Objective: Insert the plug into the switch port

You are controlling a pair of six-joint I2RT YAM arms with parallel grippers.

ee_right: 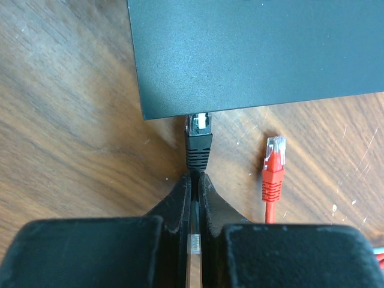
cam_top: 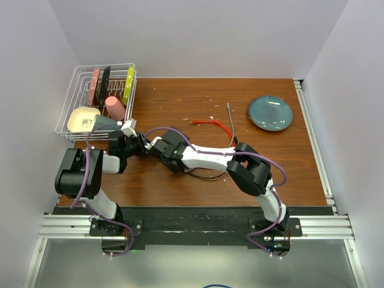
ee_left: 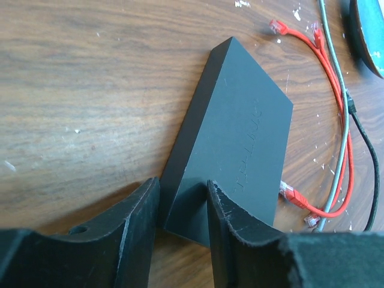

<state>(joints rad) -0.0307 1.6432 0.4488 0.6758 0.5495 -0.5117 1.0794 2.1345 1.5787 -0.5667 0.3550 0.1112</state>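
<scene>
As it reaches leftward, right pincer (ee_right: 194, 177) pinches plug (ee_right: 198, 141).

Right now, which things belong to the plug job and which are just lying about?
Job: black switch box, black plug, left end effector, right end effector.
Lying about: red cables, grey cable, blue-grey plate, dish rack.

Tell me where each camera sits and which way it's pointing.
Top external: above and behind the bases, looking down on the table; left arm and right arm show, dish rack and plate beyond.
Left wrist: on its arm, looking low along the table past the left claw gripping the switch box.
Right wrist: on its arm, looking down past the shut right claw holding the black plug at the box's edge.
Shared: both wrist views show the switch box and a red plug beside it.
</scene>
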